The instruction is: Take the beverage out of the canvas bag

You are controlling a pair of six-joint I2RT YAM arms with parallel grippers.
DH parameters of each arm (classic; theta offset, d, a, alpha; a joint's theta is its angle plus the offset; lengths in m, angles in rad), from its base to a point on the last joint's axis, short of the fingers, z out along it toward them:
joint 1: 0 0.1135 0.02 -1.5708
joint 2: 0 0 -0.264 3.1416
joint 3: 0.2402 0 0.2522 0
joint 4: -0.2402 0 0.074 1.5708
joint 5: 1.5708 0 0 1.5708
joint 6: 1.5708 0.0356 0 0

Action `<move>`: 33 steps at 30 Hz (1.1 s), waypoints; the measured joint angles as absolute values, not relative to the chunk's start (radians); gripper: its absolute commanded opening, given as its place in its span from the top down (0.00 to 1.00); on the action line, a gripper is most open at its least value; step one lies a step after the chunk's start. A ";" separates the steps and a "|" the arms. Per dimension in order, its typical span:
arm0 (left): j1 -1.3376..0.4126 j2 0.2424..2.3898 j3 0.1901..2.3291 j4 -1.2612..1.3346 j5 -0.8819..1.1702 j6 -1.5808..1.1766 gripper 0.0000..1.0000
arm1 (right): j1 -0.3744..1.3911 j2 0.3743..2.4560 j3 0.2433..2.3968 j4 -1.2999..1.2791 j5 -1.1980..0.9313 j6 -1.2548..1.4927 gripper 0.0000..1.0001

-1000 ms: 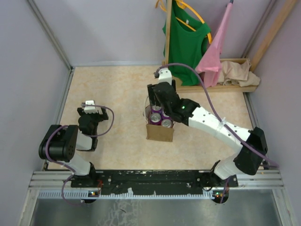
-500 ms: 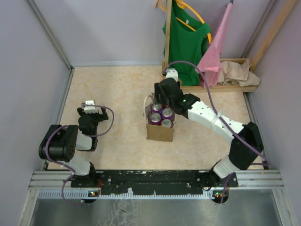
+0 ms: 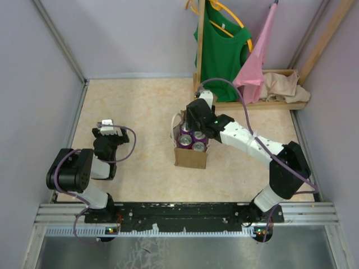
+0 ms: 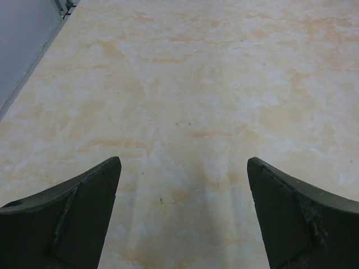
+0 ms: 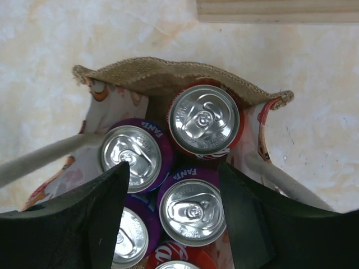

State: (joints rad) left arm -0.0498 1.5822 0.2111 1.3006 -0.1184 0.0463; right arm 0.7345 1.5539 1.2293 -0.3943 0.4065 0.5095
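The tan canvas bag (image 3: 190, 158) stands upright mid-table, holding several upright cans. In the right wrist view its burlap rim (image 5: 168, 70) frames a red can (image 5: 205, 120) at the far end, a purple Fanta can (image 5: 133, 157) on the left and another purple Fanta can (image 5: 192, 204) in the middle. My right gripper (image 5: 174, 174) hovers open just above the bag's mouth, its jaws straddling the middle purple can; it also shows in the top view (image 3: 197, 119). My left gripper (image 4: 182, 168) is open and empty over bare table at the left (image 3: 106, 131).
A wooden rack (image 3: 263, 103) with a green shirt (image 3: 222, 50), a pink cloth (image 3: 255, 64) and a beige cloth (image 3: 286, 85) stands at the back right, close behind the bag. Grey walls enclose the table. The bag's pale handles (image 5: 45, 157) hang to each side.
My right gripper has come down lower over the bag. The left arm has not moved.
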 measured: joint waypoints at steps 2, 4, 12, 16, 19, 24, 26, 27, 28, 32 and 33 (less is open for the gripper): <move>-0.050 1.582 0.211 1.301 -0.118 0.046 0.00 | 0.735 1.560 1.212 -0.405 0.415 0.532 0.35; -0.050 1.582 0.211 1.301 -0.118 0.047 0.00 | 0.735 1.575 1.204 -0.422 0.432 0.560 0.31; -0.050 1.582 0.211 1.301 -0.118 0.047 0.00 | 0.735 1.594 1.203 -0.435 0.488 0.656 0.26; -0.050 1.582 0.211 1.301 -0.118 0.047 0.00 | 0.735 1.590 1.189 -0.418 0.506 0.712 0.24; -0.050 1.582 0.211 1.301 -0.118 0.047 0.00 | 0.735 1.584 1.169 -0.396 0.514 0.752 0.23; -0.050 1.582 0.211 1.301 -0.119 0.047 0.00 | 0.735 1.583 1.171 -0.392 0.544 0.803 0.23; -0.050 1.582 0.211 1.301 -0.118 0.047 0.00 | 0.735 1.587 1.184 -0.399 0.561 0.820 0.23; -0.050 1.583 0.211 1.301 -0.119 0.047 0.00 | 0.735 1.591 1.191 -0.402 0.565 0.826 0.23; -0.050 1.583 0.211 1.301 -0.119 0.047 0.00 | 0.735 1.595 1.198 -0.406 0.569 0.834 0.24; -0.050 1.582 0.211 1.301 -0.118 0.047 0.00 | 0.737 1.622 1.225 -0.414 0.588 0.851 0.24; -0.050 1.582 0.211 1.301 -0.119 0.047 0.00 | 0.737 1.633 1.233 -0.416 0.594 0.854 0.24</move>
